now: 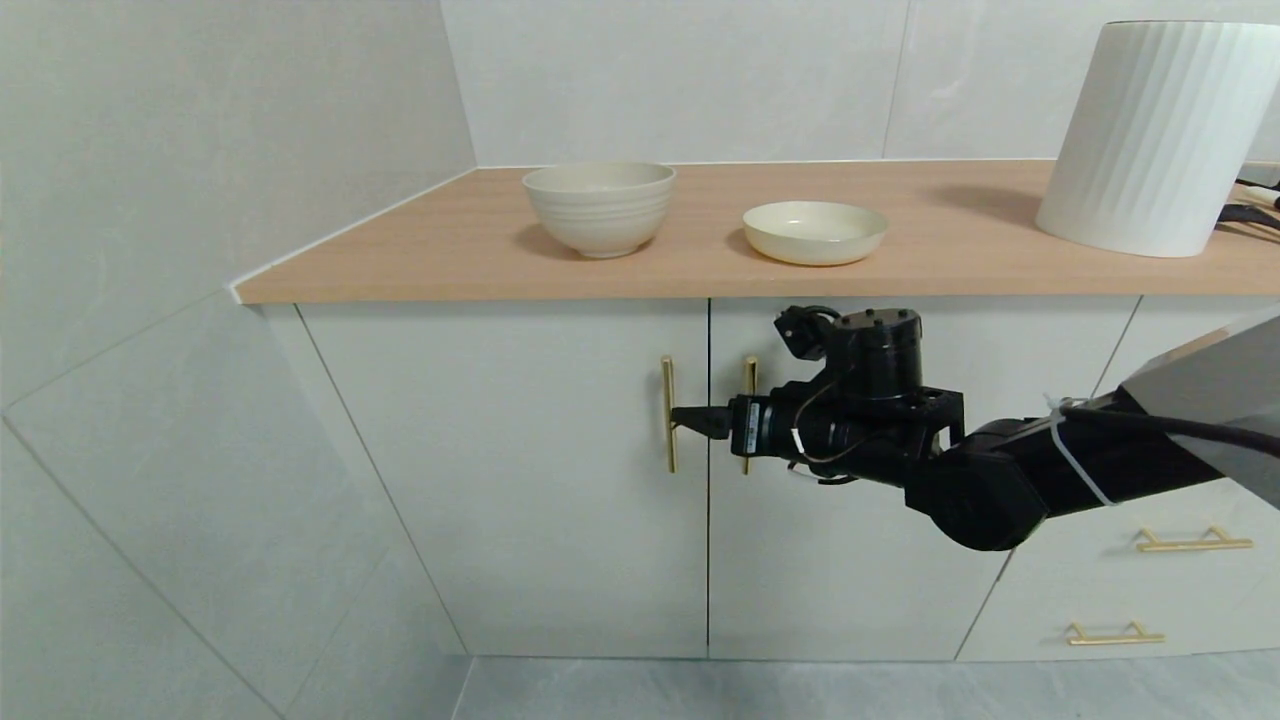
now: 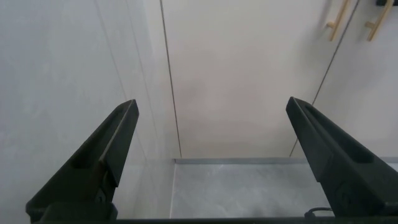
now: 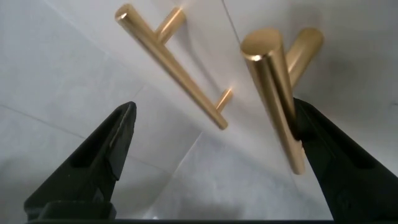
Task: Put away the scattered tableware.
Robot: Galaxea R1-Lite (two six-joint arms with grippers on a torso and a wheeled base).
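**A:** Where is the tableware sitting just now?

**B:** Both pieces are sitting on the bench; the bowl is standing upright towards the wall corner; the plate is lying near it, not touching; the cupboard doors beneath are looking shut, so I am judging that nothing is put away yet.

**A:** And the pincers?

**B:** The right pincer is hanging at the gold handles where the two doors meet; its jaws are gaping wide and gripping nothing; in the right wrist view the nearer handle is lying just beside one finger, with the farther handle beyond it. The left pincer is likewise standing wide open and empty, facing the foot of the cupboard and the floor.

**A:** What is worrying you?

**B:** The two handles are sitting close together; jaws closing off-centre may be catching both bars, or pinching one near its end and slipping off the smooth round metal; pulling straight out rather than along the door's arc may be straining the hinge; a door swinging wide may be striking the arm, or the left pincer if it is hanging in the path; I cannot tell how near that one is.
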